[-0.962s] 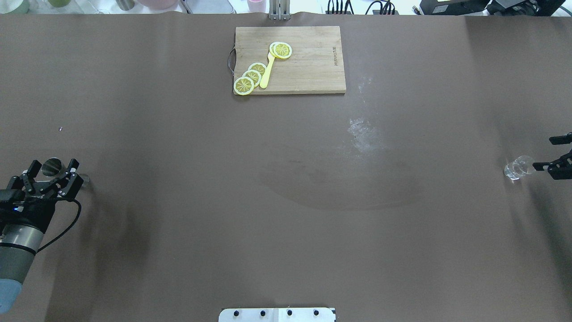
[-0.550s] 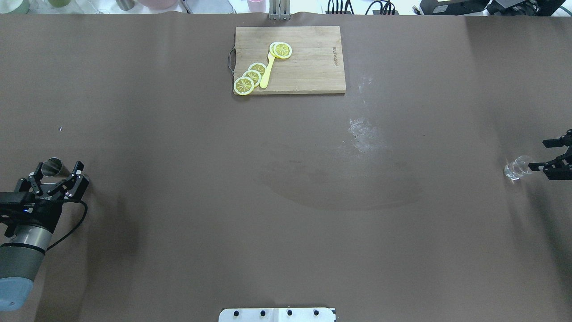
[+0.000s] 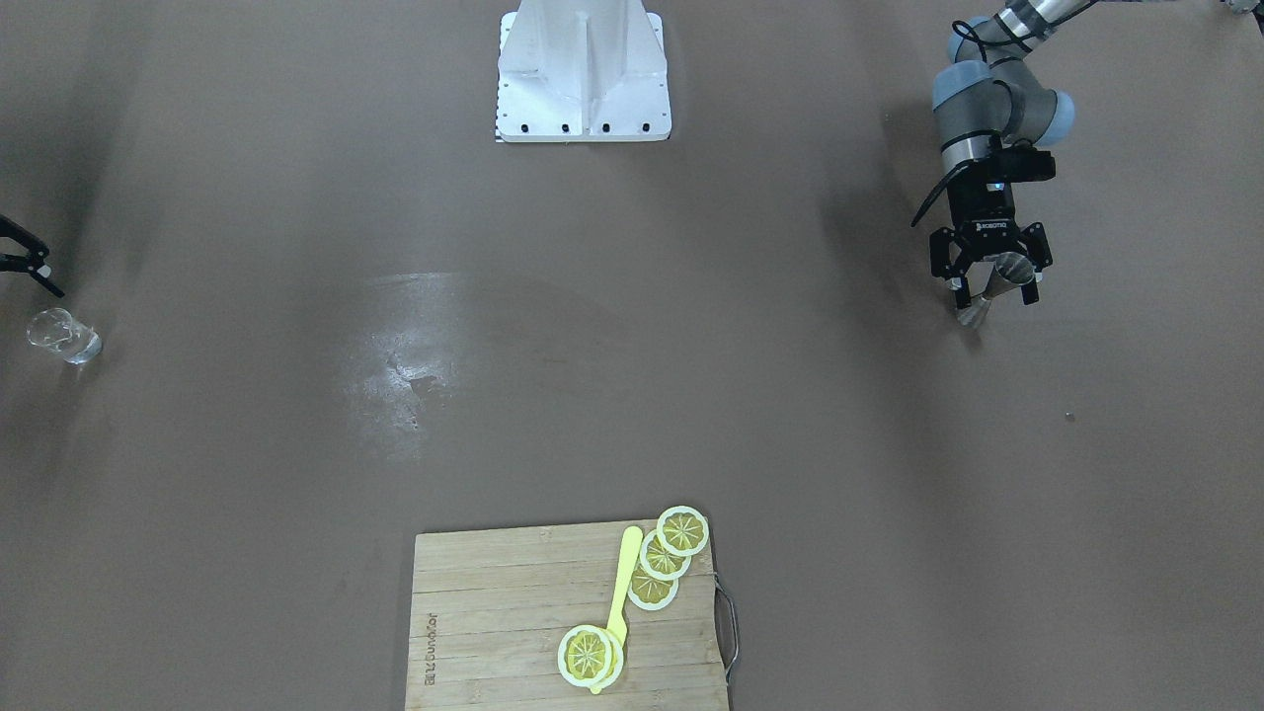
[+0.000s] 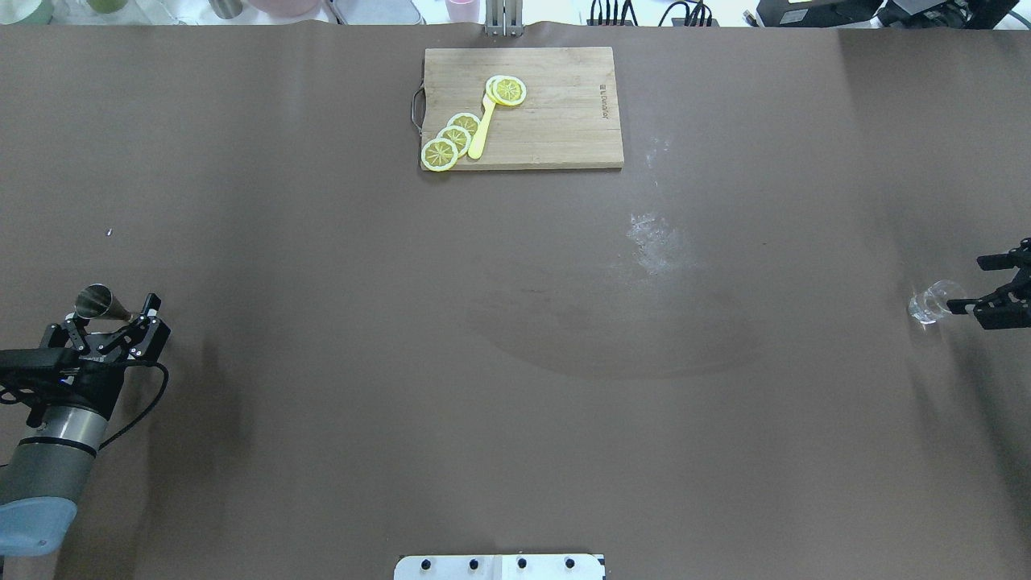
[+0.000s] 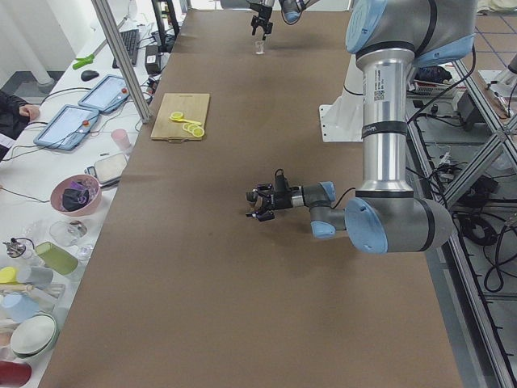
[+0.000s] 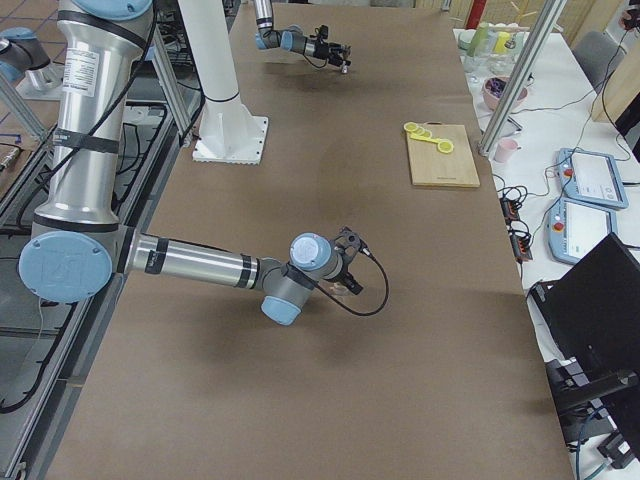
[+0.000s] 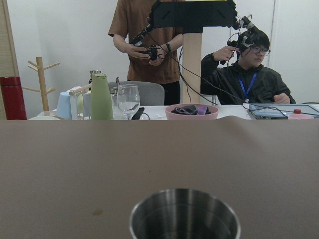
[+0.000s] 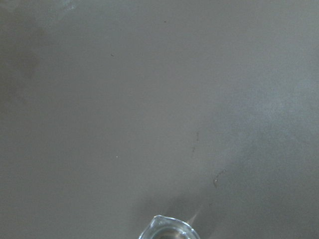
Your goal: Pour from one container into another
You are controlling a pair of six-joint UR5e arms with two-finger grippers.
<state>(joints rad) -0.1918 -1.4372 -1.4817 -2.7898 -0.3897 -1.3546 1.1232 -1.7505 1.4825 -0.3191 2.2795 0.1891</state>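
Both wide: your left gripper (image 4: 113,316), closing off-centre, could topple the jigger (image 4: 95,300); right gripper (image 4: 966,283) likewise the glass cup (image 4: 926,304).

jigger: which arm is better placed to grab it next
Left. The left tool is open around the jigger; the right tool is far across, beside the glass cup.
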